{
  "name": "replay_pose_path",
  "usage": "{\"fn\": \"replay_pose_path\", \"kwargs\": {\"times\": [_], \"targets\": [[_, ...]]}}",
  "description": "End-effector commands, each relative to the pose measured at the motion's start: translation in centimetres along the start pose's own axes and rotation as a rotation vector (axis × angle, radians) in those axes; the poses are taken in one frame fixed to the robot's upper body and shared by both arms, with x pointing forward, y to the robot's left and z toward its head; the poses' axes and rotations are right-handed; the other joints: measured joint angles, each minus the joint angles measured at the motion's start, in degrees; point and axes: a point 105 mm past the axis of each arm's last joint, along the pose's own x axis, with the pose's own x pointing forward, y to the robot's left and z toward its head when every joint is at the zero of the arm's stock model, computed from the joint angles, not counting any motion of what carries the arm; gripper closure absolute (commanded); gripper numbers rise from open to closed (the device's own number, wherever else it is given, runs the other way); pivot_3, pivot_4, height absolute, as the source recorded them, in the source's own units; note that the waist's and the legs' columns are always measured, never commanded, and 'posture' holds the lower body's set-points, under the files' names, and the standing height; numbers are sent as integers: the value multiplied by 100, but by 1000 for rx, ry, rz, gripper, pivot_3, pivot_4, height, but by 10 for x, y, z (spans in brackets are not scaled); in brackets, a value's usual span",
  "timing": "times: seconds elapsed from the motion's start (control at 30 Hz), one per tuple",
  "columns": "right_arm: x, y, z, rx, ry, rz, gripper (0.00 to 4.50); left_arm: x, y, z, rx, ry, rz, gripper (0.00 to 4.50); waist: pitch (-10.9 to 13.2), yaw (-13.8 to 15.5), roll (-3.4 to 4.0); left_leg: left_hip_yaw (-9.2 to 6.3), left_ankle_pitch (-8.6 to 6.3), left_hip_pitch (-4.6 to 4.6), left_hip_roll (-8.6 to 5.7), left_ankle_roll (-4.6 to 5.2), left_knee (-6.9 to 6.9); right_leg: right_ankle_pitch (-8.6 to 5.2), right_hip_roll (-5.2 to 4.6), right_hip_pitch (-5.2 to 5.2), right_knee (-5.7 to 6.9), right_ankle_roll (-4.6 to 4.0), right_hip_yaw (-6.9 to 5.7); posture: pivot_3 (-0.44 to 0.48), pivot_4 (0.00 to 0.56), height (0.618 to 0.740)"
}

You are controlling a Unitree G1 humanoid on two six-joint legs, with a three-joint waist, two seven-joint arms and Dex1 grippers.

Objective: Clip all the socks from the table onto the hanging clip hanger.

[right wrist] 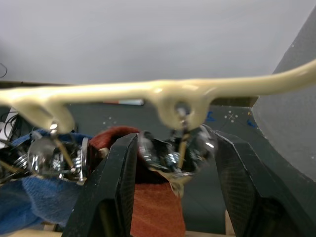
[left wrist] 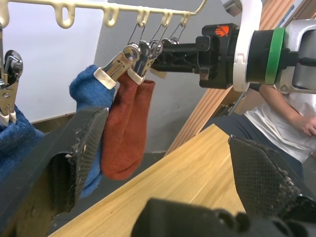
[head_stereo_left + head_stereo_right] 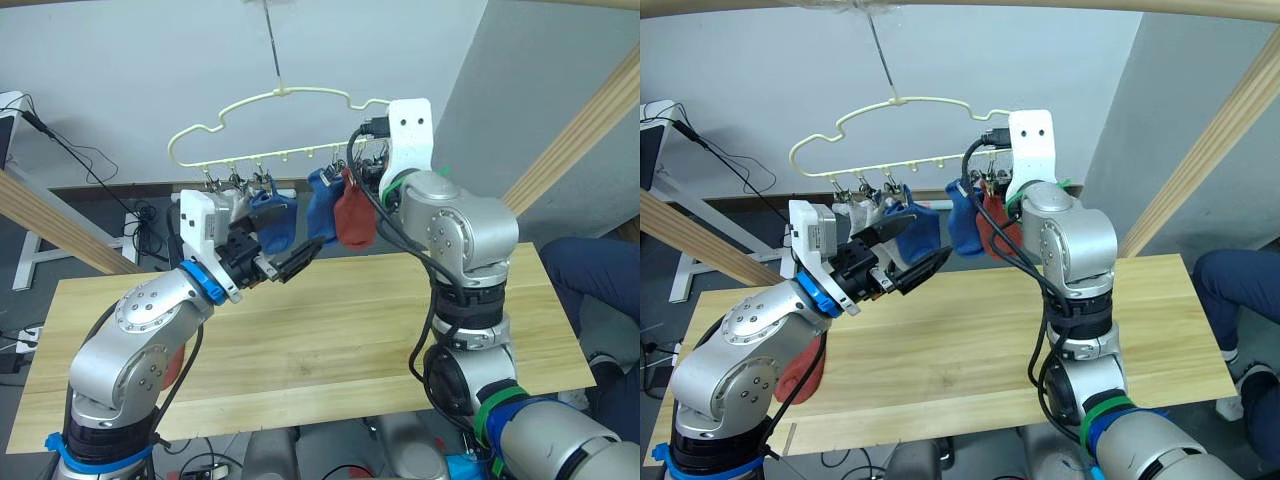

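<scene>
Several socks: hanging from the clip hanger (image 3: 290,120) above the far edge of the table (image 3: 330,340) — a light grey sock (image 3: 855,215) at the robot's left, then a blue sock (image 3: 275,222), a second blue sock (image 3: 322,208) and a rust-red sock (image 3: 355,220).
Another red sock: a rust-red shape (image 3: 800,372) shows low behind the left arm's elbow; most of it is hidden, and I cannot tell whether it lies on the table.
Clip hanger: pale yellow wire with a bumpy outline, hung by a thin hook from above; small metal clips (image 2: 129,61) dangle along its lower bar.
Writing: none readable; a small orange mark (image 2: 222,30) sits on the black body of the right gripper, too small to make out.
Right gripper (image 1: 175,163): raised to the hanger's right end, arm bent steeply upward, fingers (image 1: 116,192) closed on a metal clip (image 1: 173,158) above the rust-red sock.
Left gripper (image 3: 902,250): arm reaching forward and up from the left, black fingers wide apart, empty, just below the blue socks.
Person: seated at the right, beyond the table's end, mostly cut off (image 3: 590,280).
</scene>
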Motion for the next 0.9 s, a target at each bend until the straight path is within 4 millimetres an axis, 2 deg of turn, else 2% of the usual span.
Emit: {"fn": "replay_pose_path", "kwargs": {"times": [0.03,0.1,0.9], "targets": [[-7,-3,13,11,-61,-15,2314,-1,-4,7,23,-36,-7,0,0,1,0,0,0,0,0,0,0,0,0,0,0,0,0,-164,328,740],[-7,-5,15,12,-66,-20,2706,-1,-4,7,23,-36,-7,0,0,-3,0,0,0,0,0,0,0,0,0,0,0,0,0,-164,328,740],[3,-1,31,19,-113,-10,2706,-1,-3,7,30,-37,12,0,0,0,0,0,0,-1,0,0,0,0,0,-1,1,0,0,-149,321,740]]}}
